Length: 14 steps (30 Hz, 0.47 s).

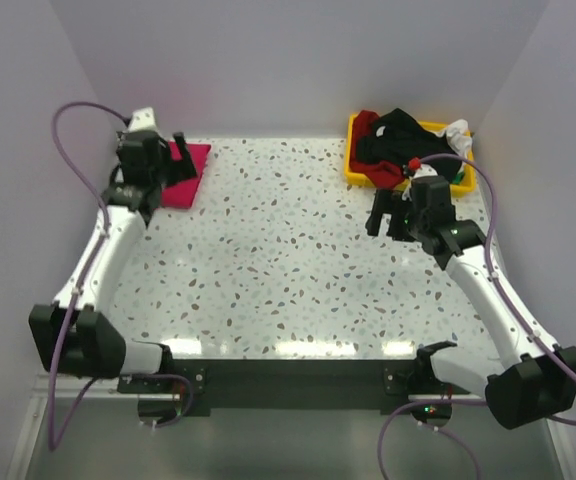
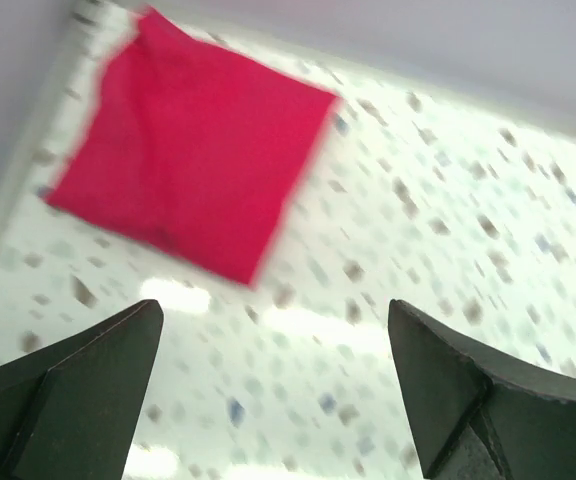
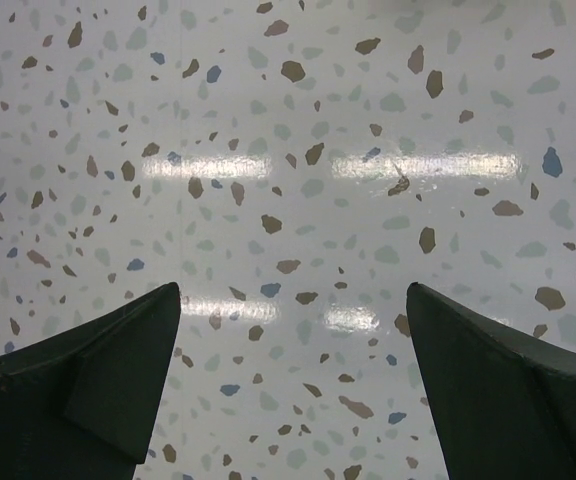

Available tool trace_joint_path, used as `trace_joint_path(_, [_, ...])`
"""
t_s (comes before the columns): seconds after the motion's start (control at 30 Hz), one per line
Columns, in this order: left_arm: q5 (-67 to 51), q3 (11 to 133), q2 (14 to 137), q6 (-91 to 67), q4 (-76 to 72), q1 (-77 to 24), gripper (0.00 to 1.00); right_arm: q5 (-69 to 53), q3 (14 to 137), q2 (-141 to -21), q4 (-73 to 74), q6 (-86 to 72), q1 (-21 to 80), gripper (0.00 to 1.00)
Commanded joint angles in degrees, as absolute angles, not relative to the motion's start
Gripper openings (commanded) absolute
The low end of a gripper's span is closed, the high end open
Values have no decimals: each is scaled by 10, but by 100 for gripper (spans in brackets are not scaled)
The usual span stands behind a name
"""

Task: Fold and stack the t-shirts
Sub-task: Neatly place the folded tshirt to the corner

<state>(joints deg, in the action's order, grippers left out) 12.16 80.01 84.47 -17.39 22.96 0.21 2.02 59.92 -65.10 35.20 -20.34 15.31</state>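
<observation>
Crimson-pink t-shirt (image 1: 188, 175) is seen folded into a flat, soft-edged square at the far left corner of the speckled tabletop (image 1: 288, 260), its cloth smooth apart from a faint crease. The left pincer (image 1: 171, 162) is held at its near left side, jaws spread wide and nothing gripped. In the left wrist view the shirt (image 2: 193, 150) is shown beyond and to the left of the dark, wedge-shaped fingertips (image 2: 98, 370), apart from them and blurred. A heap of t-shirts (image 1: 400, 135), black, dark red, white and a scrap of green, is piled loosely in the yellow plastic bin (image 1: 352, 165) at the far right corner; its separate garments are hard to tell apart. The right pincer (image 1: 382, 215) is held just in front of the bin, also wide open and empty, and only glossy terrazzo is shown between its fingers (image 3: 118, 370). Part of the folded shirt is hidden by the left arm (image 1: 118, 235) in the top view.
</observation>
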Motion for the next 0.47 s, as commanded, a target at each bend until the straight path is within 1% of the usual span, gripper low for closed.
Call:
trace_joint_path(0.0, [125,660,748,-264,180,-91,100,35,585,-635,349,-207,151,99])
trace_joint_path(0.03, [135,600,700,-281,163,-140,100,41,578,-628,345,-209,151,99])
trace_joint_path(0.1, [132,559,665,-283,168,-176,100,40,565,-617,326,-213,151,99])
trace_joint_path(0.13, [132,530,644,-308,190,-195,100,37,551,-608,323,-214,151,99])
trace_joint_path(0.2, [120,508,626,-325,212,-201,100,40,534,-599,305,-225,151,99])
trace_joint_path(0.3, [151,472,589,-340,226,-206,100,32,507,-590,286,-242,151,99])
trace_joint_path(0.43, [183,476,556,-334,256,-206,100,11,493,-581,272,-260,151,99])
